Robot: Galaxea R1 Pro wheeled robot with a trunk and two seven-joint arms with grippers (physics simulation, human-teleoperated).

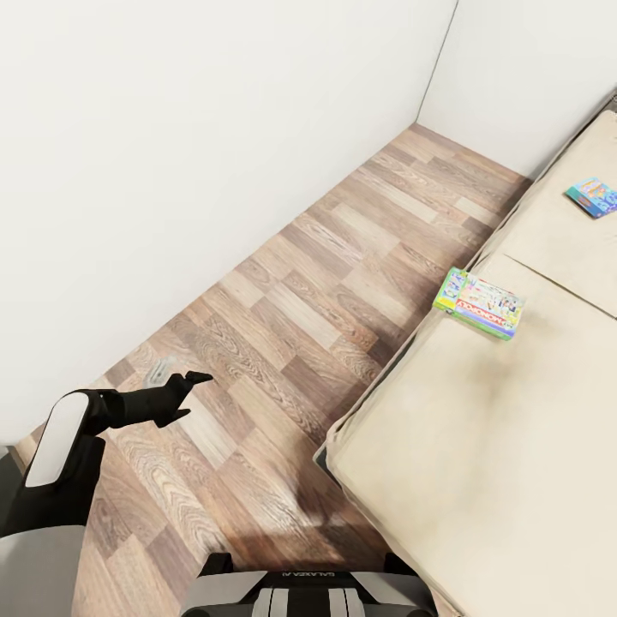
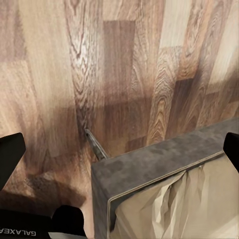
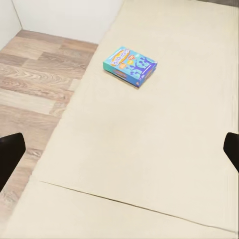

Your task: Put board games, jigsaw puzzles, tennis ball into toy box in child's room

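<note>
Wood-plank floor runs beside the bed; Monopoly box overhangs its edge, light-blue game lies farther in. Both grippers spread, empty. Approach squarely, grasp the overhanging edge.

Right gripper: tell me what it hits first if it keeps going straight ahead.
Probably the bare bed, short of the light-blue board game. Its fingers are spread with nothing between; depth is uncertain.
</note>
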